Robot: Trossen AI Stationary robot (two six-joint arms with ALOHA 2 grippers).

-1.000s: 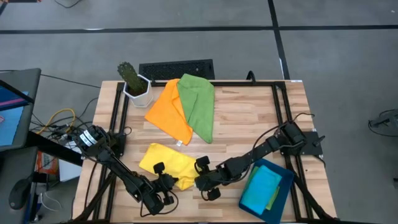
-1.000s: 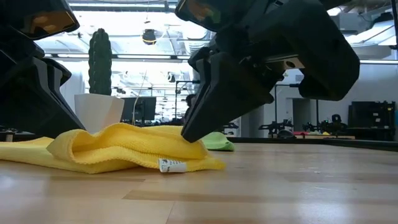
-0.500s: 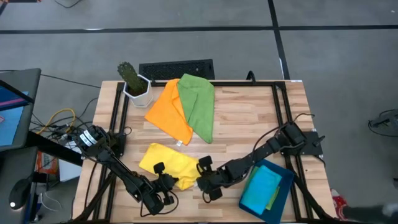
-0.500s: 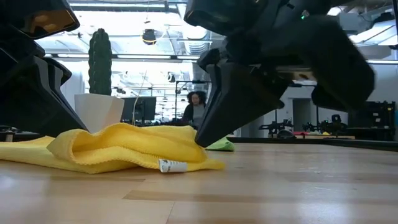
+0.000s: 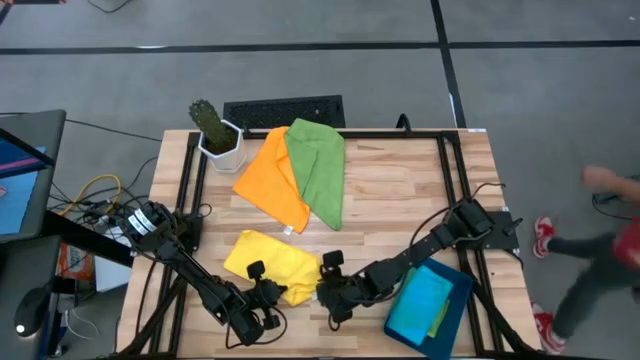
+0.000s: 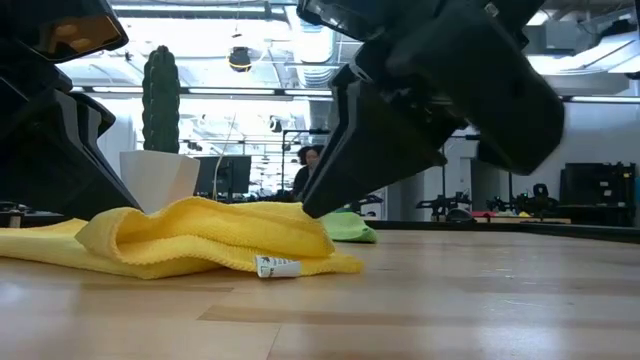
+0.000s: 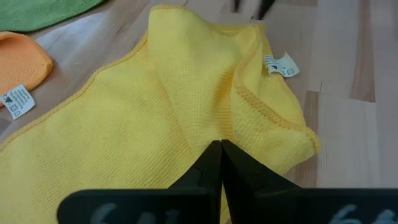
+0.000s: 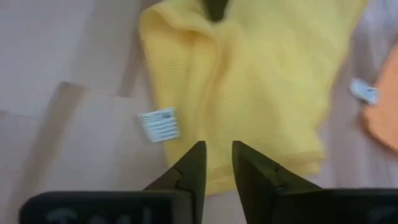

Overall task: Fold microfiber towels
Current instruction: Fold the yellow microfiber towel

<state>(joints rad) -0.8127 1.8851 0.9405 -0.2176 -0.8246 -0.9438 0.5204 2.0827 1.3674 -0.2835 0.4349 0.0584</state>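
Light wooden slatted table with black frame rails holds everything. Green microfiber towel lies crumpled at the far middle, overlapping the orange microfiber towel just beside it, both loosely spread, unfolded. Dark teal rigid rectangular tray sits at the near right corner with a folded bright blue microfiber towel in it, a strip of green cloth showing at its edge. Yellow microfiber towel lies near front middle-left, rumpled, bunched into a raised ridge with one edge doubled over, white care tag sticking out on the wood at its near edge. Left gripper is clamped tight on the yellow towel's near edge, fingers pinched together on the cloth. Right gripper sits at the towel's right-hand edge, fingers a little apart, nothing between them, tips just over the cloth hem. White faceted pot with green cactus stands at the far left corner.
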